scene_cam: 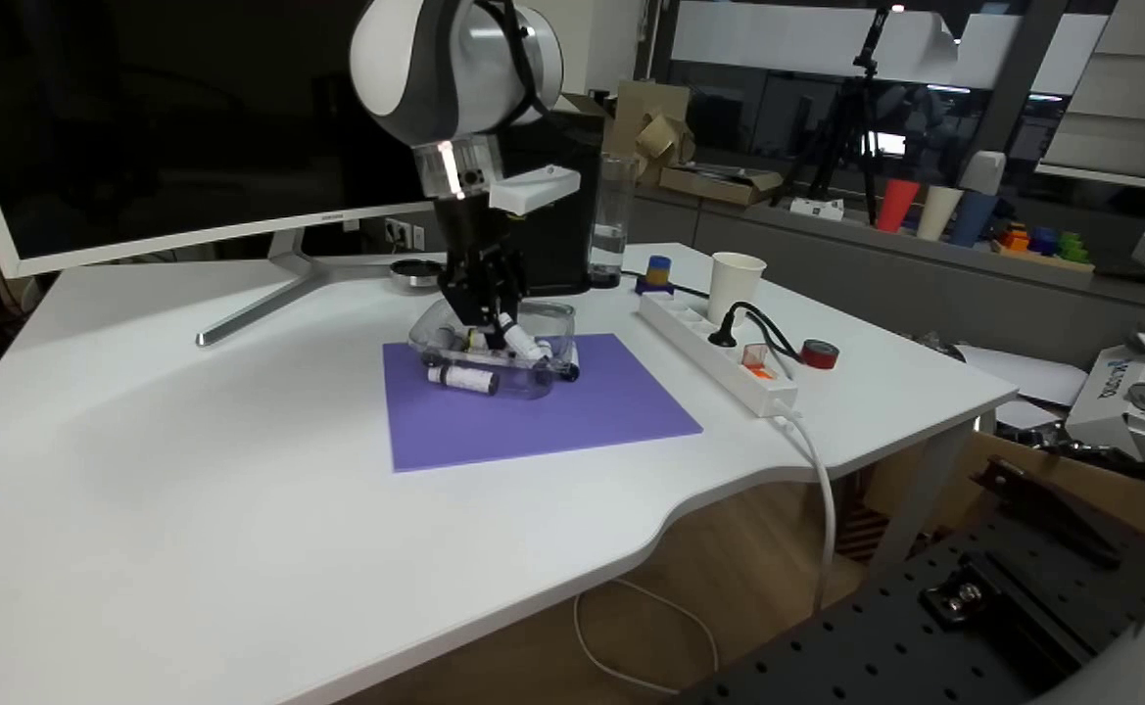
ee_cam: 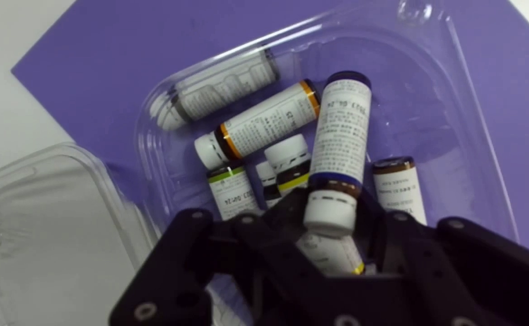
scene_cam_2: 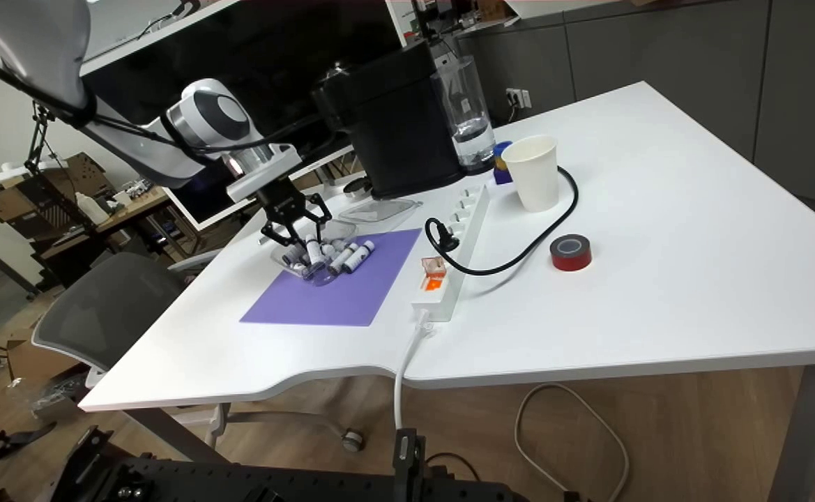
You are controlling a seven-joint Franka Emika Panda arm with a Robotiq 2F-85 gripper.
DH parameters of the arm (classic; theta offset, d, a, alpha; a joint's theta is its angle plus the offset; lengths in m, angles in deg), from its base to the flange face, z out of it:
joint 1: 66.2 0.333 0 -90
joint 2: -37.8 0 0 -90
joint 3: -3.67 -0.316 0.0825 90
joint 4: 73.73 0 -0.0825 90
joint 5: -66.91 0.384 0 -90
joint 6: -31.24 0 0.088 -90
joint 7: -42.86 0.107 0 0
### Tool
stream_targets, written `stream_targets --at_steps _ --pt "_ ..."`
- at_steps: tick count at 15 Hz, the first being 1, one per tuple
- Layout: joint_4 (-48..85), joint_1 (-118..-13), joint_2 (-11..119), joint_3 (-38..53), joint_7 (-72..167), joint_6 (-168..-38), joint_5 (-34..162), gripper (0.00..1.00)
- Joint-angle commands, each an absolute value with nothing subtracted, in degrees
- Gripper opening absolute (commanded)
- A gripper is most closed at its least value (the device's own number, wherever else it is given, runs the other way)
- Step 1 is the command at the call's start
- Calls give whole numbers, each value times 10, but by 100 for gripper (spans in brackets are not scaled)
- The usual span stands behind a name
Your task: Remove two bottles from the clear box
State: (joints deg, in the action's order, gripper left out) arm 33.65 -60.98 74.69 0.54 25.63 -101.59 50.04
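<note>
The clear box [ee_cam: 465, 117] stands on the purple mat and holds several small bottles with white labels and white caps, such as an orange-banded one [ee_cam: 269, 120] and a green-banded one [ee_cam: 235, 192]. My gripper [ee_cam: 332, 199] is shut on a blue-banded bottle [ee_cam: 342, 131] near its white cap. This bottle is tilted over the box; it shows in both exterior views [scene_cam: 520, 339] [scene_cam_2: 314, 251]. Another bottle [ee_cam: 223, 86] shows through the box wall and lies outside on the mat, also seen in an exterior view [scene_cam: 464, 379]. The gripper body hides some bottles in the wrist view.
A clear lid [ee_cam: 56, 240] lies beside the box. The purple mat [scene_cam: 552, 426] is under the box. A white power strip [scene_cam: 709, 357], paper cup [scene_cam: 734, 279], tape roll [scene_cam_2: 570, 252], tall black box [scene_cam_2: 400, 125] and glass [scene_cam_2: 473, 139] stand nearby. A monitor [scene_cam: 161, 117] is behind.
</note>
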Motion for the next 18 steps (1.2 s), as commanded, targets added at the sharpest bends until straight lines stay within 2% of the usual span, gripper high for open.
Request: stream_targets --at_steps 1,10,18 --pt "388 -620 669 6 280 -1007 516 7" --pt "492 -669 555 30 297 -1022 565 7" --pt "505 -718 587 59 286 -1050 599 7"
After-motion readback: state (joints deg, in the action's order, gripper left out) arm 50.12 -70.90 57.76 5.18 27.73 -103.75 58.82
